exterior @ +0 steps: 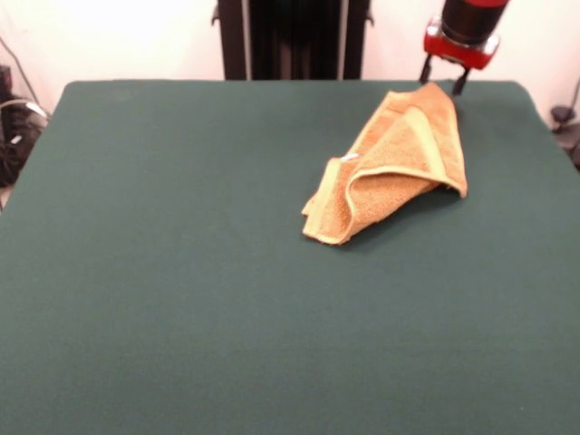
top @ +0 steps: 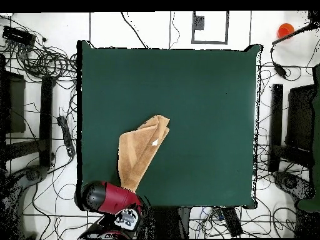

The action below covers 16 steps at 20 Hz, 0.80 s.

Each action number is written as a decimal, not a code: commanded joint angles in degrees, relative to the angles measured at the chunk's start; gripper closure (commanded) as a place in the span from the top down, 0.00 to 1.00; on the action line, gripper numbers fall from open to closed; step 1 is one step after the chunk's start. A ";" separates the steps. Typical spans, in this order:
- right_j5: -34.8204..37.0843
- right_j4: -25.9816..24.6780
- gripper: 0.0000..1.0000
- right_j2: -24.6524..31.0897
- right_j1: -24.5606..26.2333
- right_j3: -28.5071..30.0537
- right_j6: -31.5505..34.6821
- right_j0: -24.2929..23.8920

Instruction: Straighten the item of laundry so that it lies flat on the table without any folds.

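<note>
towel (exterior: 399, 163) folded, green table (exterior: 181, 272), white wall (exterior: 136, 36)

One towel (exterior: 399, 163), one table (exterior: 181, 299), one gripper (exterior: 442, 80).

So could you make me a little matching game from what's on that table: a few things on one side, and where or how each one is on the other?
Things:
1. towel
2. claw
3. table
4. white tag

Descriptions:
A. dark green, mostly bare
B. folded over itself, not flat
C. at the towel's far tip by the table edge
D. small, on the towel's edge

Pairs: 1-B, 2-C, 3-A, 4-D
</note>
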 commanded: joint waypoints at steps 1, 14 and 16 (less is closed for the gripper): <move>8.90 -0.52 1.00 0.90 2.76 -8.50 9.66 -0.22; 17.89 -7.26 1.00 -0.72 2.33 -13.15 7.42 -2.64; 18.23 -7.86 1.00 -0.60 2.36 -13.44 7.59 -2.82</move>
